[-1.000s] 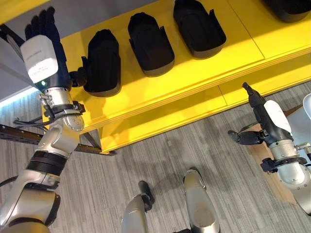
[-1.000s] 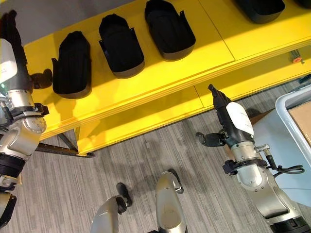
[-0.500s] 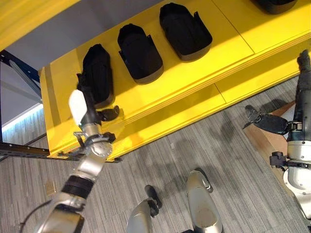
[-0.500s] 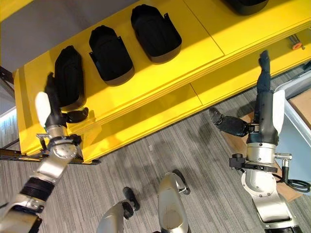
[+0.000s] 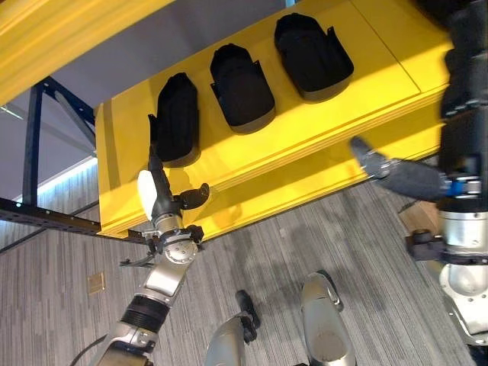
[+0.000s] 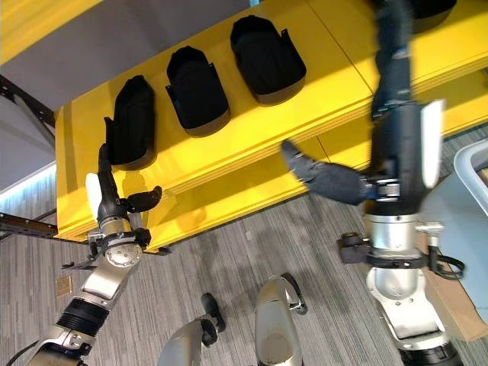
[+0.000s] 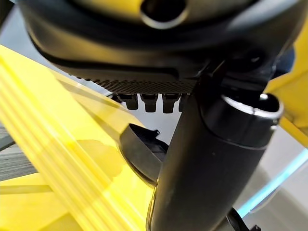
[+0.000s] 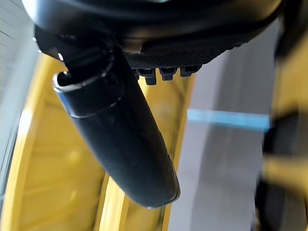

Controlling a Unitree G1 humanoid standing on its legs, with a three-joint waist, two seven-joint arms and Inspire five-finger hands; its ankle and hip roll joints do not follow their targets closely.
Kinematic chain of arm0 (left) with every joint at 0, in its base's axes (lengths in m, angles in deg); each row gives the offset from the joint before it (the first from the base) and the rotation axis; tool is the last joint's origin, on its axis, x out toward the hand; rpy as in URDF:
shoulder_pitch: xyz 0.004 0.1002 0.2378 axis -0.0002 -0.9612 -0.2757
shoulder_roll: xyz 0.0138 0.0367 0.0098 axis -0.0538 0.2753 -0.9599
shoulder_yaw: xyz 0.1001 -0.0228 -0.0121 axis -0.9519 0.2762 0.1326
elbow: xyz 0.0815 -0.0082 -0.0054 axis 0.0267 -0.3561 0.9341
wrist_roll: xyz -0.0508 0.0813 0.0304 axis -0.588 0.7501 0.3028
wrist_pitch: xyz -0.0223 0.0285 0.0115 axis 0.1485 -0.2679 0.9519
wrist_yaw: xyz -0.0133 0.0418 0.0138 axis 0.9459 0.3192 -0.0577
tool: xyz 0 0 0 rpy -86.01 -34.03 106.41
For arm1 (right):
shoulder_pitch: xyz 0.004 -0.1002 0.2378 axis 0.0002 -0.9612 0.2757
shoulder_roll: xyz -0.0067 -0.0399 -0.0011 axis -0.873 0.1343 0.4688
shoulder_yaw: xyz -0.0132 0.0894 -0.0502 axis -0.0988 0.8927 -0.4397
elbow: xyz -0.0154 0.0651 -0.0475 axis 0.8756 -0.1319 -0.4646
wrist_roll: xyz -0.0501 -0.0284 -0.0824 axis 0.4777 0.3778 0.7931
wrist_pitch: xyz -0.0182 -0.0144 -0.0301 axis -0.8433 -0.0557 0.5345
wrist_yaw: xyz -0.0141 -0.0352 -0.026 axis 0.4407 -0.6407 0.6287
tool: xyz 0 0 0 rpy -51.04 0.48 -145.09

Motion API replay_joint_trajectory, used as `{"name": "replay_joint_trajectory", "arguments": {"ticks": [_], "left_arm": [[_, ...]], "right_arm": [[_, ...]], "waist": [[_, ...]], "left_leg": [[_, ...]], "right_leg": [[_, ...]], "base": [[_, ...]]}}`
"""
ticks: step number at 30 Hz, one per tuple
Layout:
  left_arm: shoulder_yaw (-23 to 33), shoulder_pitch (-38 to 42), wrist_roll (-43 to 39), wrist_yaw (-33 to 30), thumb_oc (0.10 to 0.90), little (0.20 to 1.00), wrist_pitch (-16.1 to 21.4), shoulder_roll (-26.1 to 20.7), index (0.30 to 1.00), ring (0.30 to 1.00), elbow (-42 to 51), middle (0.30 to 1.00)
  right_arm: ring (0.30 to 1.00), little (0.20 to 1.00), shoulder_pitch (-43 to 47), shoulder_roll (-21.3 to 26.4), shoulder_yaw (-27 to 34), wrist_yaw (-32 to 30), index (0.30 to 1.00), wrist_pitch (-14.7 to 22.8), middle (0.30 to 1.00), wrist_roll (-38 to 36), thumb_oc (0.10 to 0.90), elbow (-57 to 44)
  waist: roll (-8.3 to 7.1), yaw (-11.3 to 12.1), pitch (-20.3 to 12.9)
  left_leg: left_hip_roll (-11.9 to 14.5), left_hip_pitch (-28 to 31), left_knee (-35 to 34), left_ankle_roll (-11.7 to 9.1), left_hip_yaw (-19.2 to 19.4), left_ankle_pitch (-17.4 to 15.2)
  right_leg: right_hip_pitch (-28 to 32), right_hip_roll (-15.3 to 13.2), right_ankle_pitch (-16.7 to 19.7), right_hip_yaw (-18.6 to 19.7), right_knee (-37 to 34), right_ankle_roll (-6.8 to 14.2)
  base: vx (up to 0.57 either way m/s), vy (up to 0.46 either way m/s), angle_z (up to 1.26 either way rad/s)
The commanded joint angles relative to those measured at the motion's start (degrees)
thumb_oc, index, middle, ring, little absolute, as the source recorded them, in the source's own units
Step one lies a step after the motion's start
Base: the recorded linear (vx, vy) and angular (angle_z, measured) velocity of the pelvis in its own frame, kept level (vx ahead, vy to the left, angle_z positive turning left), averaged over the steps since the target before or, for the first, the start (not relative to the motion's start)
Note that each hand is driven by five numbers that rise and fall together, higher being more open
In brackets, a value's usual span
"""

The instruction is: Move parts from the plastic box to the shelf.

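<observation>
— Grey striped carpet (image 5: pixel 252 259) covers the floor, and above it runs the yellow shelf (image 5: pixel 252 156). What lies on the shelf?

— Three black parts sit in a row on its top board: the first part (image 5: pixel 177 120) nearest the shelf's left end, the second part (image 5: pixel 242 85) in the middle, and the third part (image 5: pixel 313 56) further toward the right. They lie apart from one another, none touching. Another dark part (image 6: pixel 431 8) shows at the upper edge, further right on the shelf.

— Where is the left hand?

— The left hand (image 5: pixel 156 187) stands upright in front of the shelf's front edge, just below the first part. Its fingers (image 5: pixel 154 145) are straight and point up at that part, with the thumb (image 5: pixel 192 197) stuck out to the side. It holds nothing. In the left wrist view, the rounded rim of a black part (image 7: pixel 139 154) lies on the yellow board past the hand.

— And the right hand?

— The right hand (image 6: pixel 400 130) is raised high in front of the shelf's right portion, fingers (image 6: pixel 393 46) extended upward and the thumb (image 6: pixel 320 174) splayed out over the lower board. It is empty too.

— Any box?

— A pale blue-grey plastic box (image 6: pixel 476 164) shows at the right edge, beside the right arm.
</observation>
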Motion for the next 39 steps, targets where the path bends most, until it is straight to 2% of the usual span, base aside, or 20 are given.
{"name": "replay_joint_trajectory", "arguments": {"ticks": [1,2,3,7,8,11,14,17,19,20,21,25,28,29,33,38,39], "left_arm": [[3.8,1.4,2.4,-6.2,0.9,1.0,7.5,-3.7,1.0,1.0,3.9,1.0],[4.2,0.8,2.5,-6.0,0.9,1.0,8.0,-3.4,1.0,1.0,5.1,1.0],[4.8,-0.2,2.2,-4.7,0.9,1.0,9.0,-3.3,1.0,1.0,6.5,1.0],[5.6,-2.0,2.6,-1.6,0.9,1.0,10.7,-4.2,1.0,1.0,10.2,1.0],[5.7,-2.3,2.8,-1.3,0.9,1.0,10.9,-4.4,1.0,1.0,10.8,1.0],[7.1,-4.5,4.7,-1.4,0.9,1.0,14.6,-5.1,1.0,1.0,13.7,1.0],[8.2,-5.2,5.4,-0.7,0.9,1.0,16.1,-5.4,1.0,1.0,16.0,1.0],[9.8,-6.1,6.0,0.5,0.9,1.0,17.6,-6.2,1.0,1.0,18.4,1.0],[10.6,-6.6,5.8,1.5,0.9,1.0,17.7,-6.2,1.0,1.0,19.2,1.0],[11.0,-7.1,5.1,3.3,0.9,1.0,18.3,-6.7,1.0,1.0,20.1,1.0],[11.1,-7.1,5.0,3.4,0.9,1.0,18.3,-6.7,1.0,1.0,20.1,1.0],[11.5,-8.1,4.6,7.7,0.9,1.0,18.5,-7.4,1.0,1.0,20.7,1.0],[11.5,-8.1,4.5,8.4,0.9,1.0,18.8,-7.6,1.0,1.0,20.8,1.0],[11.3,-8.1,5.1,8.9,0.9,1.0,18.9,-7.8,1.0,1.0,21.0,1.0],[11.3,-8.6,4.4,9.6,0.9,1.0,19.3,-8.1,1.0,1.0,21.5,1.0],[11.5,-8.9,4.1,9.7,0.9,1.0,18.4,-7.6,1.0,1.0,21.7,1.0],[11.6,-9.5,3.7,10.0,0.9,1.0,18.4,-7.0,1.0,1.0,21.6,1.0]], "right_arm": [[1.0,1.0,11.6,-7.1,-3.6,3.5,1.0,-2.4,1.0,-2.7,0.9,-7.7],[1.0,1.0,12.8,-8.0,-5.3,3.3,1.0,-3.6,1.0,-2.6,0.9,-7.5],[1.0,1.0,14.5,-9.3,-8.0,4.4,1.0,-7.5,1.0,-4.1,0.9,-7.3],[1.0,1.0,18.4,-11.8,-13.2,2.6,1.0,-13.1,1.0,-5.6,0.9,-5.7],[1.0,1.0,18.8,-12.0,-13.5,2.2,1.0,-13.5,1.0,-5.2,0.9,-5.4],[1.0,1.0,21.7,-13.5,-16.0,-0.5,1.0,-13.3,1.0,-3.6,0.9,-3.2],[1.0,1.0,24.0,-14.8,-16.8,-2.5,1.0,-12.6,1.0,-1.6,0.9,-2.6],[1.0,1.0,26.0,-16.1,-17.4,-4.1,1.0,-13.8,1.0,-0.1,0.9,-2.8],[1.0,1.0,27.4,-16.9,-18.1,-6.2,1.0,-15.0,1.0,0.6,0.9,-2.5],[1.0,1.0,29.2,-17.7,-18.6,-10.2,1.0,-15.5,1.0,2.7,0.9,-0.8],[1.0,1.0,29.3,-17.8,-18.7,-10.5,1.0,-15.4,1.0,2.8,0.9,-0.7],[1.0,1.0,32.2,-19.3,-16.2,-19.2,1.0,-15.9,1.0,8.7,0.9,4.1],[1.0,1.0,33.1,-19.4,-15.3,-21.5,1.0,-16.3,1.0,10.3,0.9,5.2],[1.0,1.0,33.7,-19.3,-14.1,-24.0,1.0,-16.5,1.0,11.4,0.9,6.5],[1.0,1.0,33.1,-18.3,-8.8,-29.1,1.0,-14.2,1.0,18.3,0.9,7.7],[1.0,1.0,31.4,-18.2,-4.8,-34.7,1.0,-14.0,1.0,21.9,0.9,7.2],[1.0,1.0,30.1,-17.9,-2.4,-35.9,1.0,-14.3,1.0,23.8,0.9,7.3]], "waist": [[-4.21,2.6,-2.7],[-4.48,3.5,-2.5],[-4.69,5.0,-2.3],[-5.74,8.8,-1.2],[-5.88,9.3,-1.1],[-6.26,12.6,0.0],[-6.36,14.9,0.7],[-6.52,17.1,1.4],[-6.65,18.1,1.7],[-7.13,19.5,2.1],[-7.08,19.6,2.0],[-8.39,21.4,2.3],[-8.46,21.6,2.3],[-8.63,21.8,2.3],[-8.49,21.5,1.7],[-7.81,20.8,0.9],[-7.29,20.3,0.4]], "left_leg": [[-2.4,-0.9,8.5,3.4,-0.6,-12.1],[-2.6,-1.3,8.8,3.3,-1.3,-12.2],[-2.7,-2.1,8.6,3.2,-2.1,-11.6],[-2.6,-4.2,8.9,3.2,-4.3,-10.9],[-2.7,-4.4,9.0,3.2,-4.6,-10.8],[-3.0,-6.1,9.2,3.5,-6.4,-10.1],[-3.3,-7.7,9.0,3.7,-7.4,-9.3],[-3.8,-9.0,8.8,3.9,-8.4,-8.7],[-4.1,-9.3,8.5,4.1,-8.7,-8.5],[-4.6,-9.6,8.6,4.3,-8.8,-8.8],[-4.5,-9.7,8.4,4.4,-8.8,-8.4],[-5.0,-10.9,8.8,4.7,-8.7,-8.8],[-5.0,-11.1,8.6,4.9,-8.7,-8.5],[-5.2,-11.1,8.6,4.9,-8.6,-8.8],[-5.1,-11.4,8.0,4.9,-8.5,-8.4],[-5.1,-11.6,7.5,4.9,-8.1,-8.0],[-5.2,-11.5,7.6,4.8,-7.9,-8.1]], "right_leg": [[3.9,0.0,-2.0,-6.6,-4.5,-5.9],[4.1,-0.1,-2.3,-7.1,-4.2,-6.0],[3.9,0.0,-2.1,-7.8,-4.3,-6.1],[3.9,-0.1,-2.0,-9.7,-4.1,-6.4],[3.9,-0.2,-2.0,-10.0,-4.1,-6.5],[4.0,-0.4,-2.1,-11.8,-3.9,-6.5],[3.9,-0.3,-1.8,-12.8,-4.4,-6.4],[4.0,-0.3,-1.4,-13.9,-5.1,-6.1],[4.5,-0.3,-1.0,-14.2,-6.1,-5.9],[5.4,-0.7,-1.2,-14.5,-6.9,-5.6],[5.2,-0.6,-0.8,-14.6,-7.1,-5.6],[6.5,-1.0,-0.5,-14.7,-8.9,-5.1],[6.7,-1.0,0.1,-14.7,-9.7,-4.9],[7.3,-1.1,0.1,-14.6,-10.3,-4.7],[8.3,-1.4,1.0,-14.2,-12.5,-3.9],[8.8,-1.3,1.6,-13.4,-13.7,-3.7],[9.1,-1.4,1.4,-12.9,-13.8,-3.7]], "base": [[-0.12,-0.173,0.26],[-0.1,-0.145,0.31],[-0.1,-0.172,0.36],[-0.1,-0.17,0.33],[-0.07,-0.151,0.23],[-0.06,-0.131,0.29],[-0.06,-0.104,0.34],[-0.03,-0.099,0.2],[0.0,-0.056,0.31],[-0.01,-0.05,0.3],[0.01,-0.066,0.21],[0.01,-0.04,0.19],[0.0,-0.003,0.07],[-0.01,0.012,0.06],[0.0,0.007,-0.01],[0.0,0.039,-0.08],[0.03,0.056,-0.09]]}}
